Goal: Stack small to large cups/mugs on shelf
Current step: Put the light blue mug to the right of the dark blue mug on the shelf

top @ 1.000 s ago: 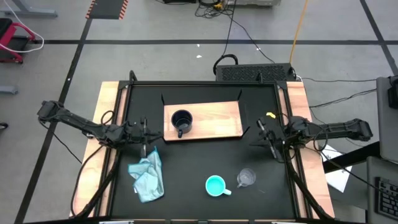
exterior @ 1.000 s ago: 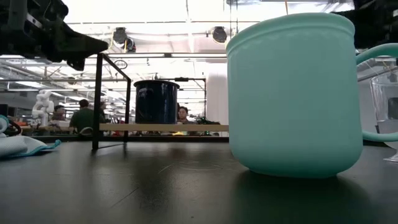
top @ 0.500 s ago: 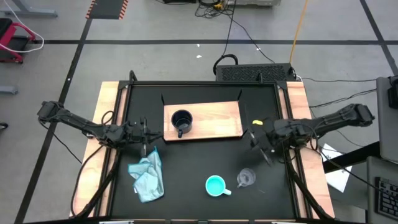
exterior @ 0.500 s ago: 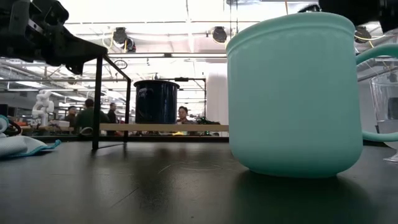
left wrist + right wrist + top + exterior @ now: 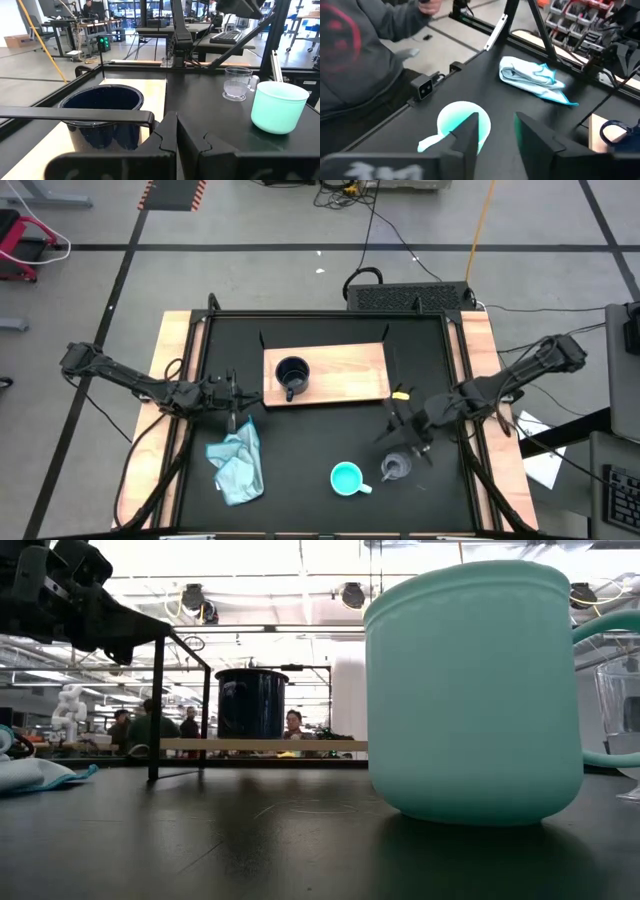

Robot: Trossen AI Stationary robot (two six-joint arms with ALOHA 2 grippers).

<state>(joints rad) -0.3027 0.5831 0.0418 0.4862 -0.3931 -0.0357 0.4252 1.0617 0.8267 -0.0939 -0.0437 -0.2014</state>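
The navy mug [image 5: 291, 374] stands on the wooden shelf [image 5: 350, 373], seemingly empty; the turquoise mug [image 5: 347, 478] and glass cup [image 5: 396, 467] sit side by side on the black bench [image 5: 310, 440], near a blue cloth [image 5: 238, 461]. The right hand [image 5: 404, 426] hovers just above the glass cup, fingers parted; the left hand [image 5: 232, 395] waits beside the shelf, fingers together. People show in the room beyond.

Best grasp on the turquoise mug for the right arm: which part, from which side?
Probably the rim wall of the turquoise mug, from straight above, on the side away from its handle. It stands upright with its mouth open, and the handle points toward the glass cup close beside it, so that side is crowded. The right gripper, open, hovers just behind the glass cup.
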